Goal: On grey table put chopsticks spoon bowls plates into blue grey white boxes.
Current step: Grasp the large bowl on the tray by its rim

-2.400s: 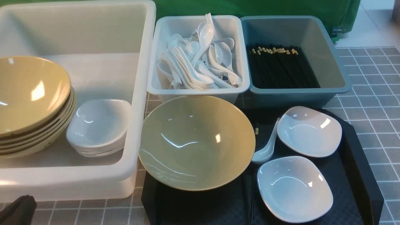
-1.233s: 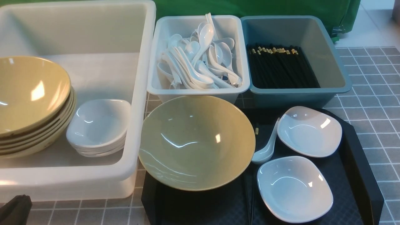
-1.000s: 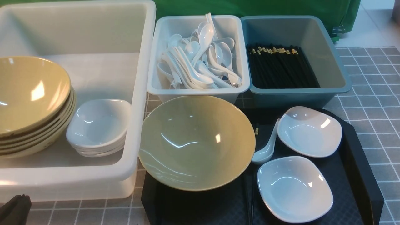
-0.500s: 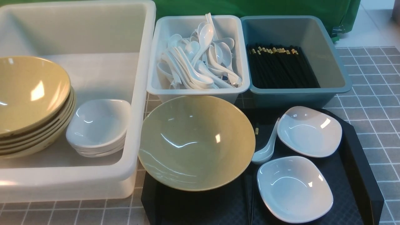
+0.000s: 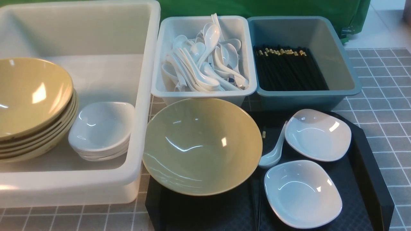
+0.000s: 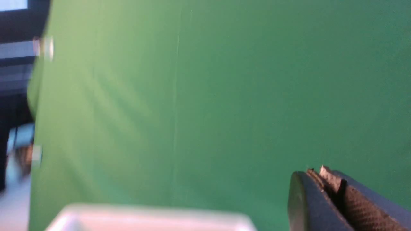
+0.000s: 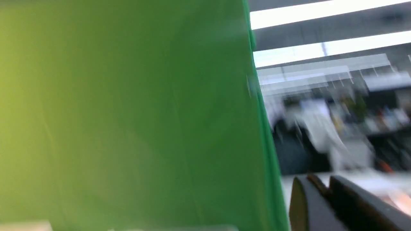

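— Where is the spoon point(image 5: 273, 150)?

— On the black tray point(image 5: 369, 166), between the yellow bowl point(image 5: 202, 146) and the farther plate point(image 5: 318, 134). Its long axis runs away from me. The scoop is nearest me and the handle points toward the blue box point(image 5: 350, 73), leaning slightly right.

— And the chopsticks point(image 5: 289, 69)?

— They lie in the blue box, lengthwise away from me, gold ends far.

— And your grippers?

— My left gripper point(image 6: 316, 171) has its fingers pressed together on nothing, facing green cloth point(image 6: 192, 96). My right gripper point(image 7: 321, 181) is blurred. Its fingers look close, but I cannot tell whether they meet.
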